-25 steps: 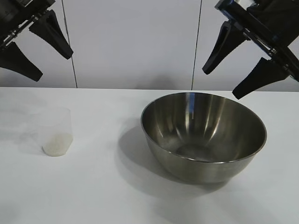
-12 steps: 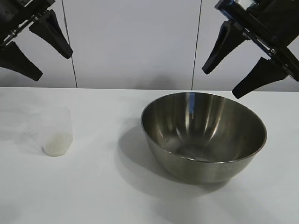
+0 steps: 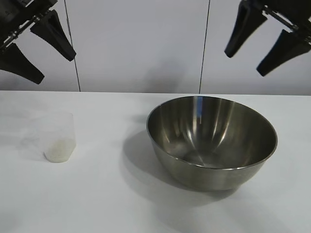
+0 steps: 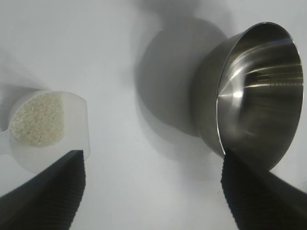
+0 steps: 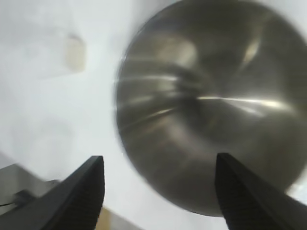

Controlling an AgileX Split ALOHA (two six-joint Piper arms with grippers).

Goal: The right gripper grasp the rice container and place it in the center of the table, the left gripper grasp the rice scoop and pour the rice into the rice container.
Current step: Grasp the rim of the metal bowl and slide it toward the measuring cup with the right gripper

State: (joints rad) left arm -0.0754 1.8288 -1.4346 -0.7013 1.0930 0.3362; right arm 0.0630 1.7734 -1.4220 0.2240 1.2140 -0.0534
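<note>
The steel rice container (image 3: 212,141) stands empty on the white table (image 3: 107,194), right of centre; it also shows in the left wrist view (image 4: 254,96) and the right wrist view (image 5: 211,105). The clear rice scoop (image 3: 58,137) stands at the left with rice (image 3: 60,149) in its bottom; the left wrist view shows the scoop (image 4: 45,127) and its rice (image 4: 37,118). My left gripper (image 3: 48,68) hangs open and empty high above the scoop. My right gripper (image 3: 244,65) hangs open and empty high above the bowl's far rim.
A pale panelled wall (image 3: 141,43) runs behind the table. The table's near edge and a darker surface beyond it show in the right wrist view (image 5: 29,187).
My right gripper has risen and shifted right, away from the bowl. The left gripper, scoop and bowl have not moved.
</note>
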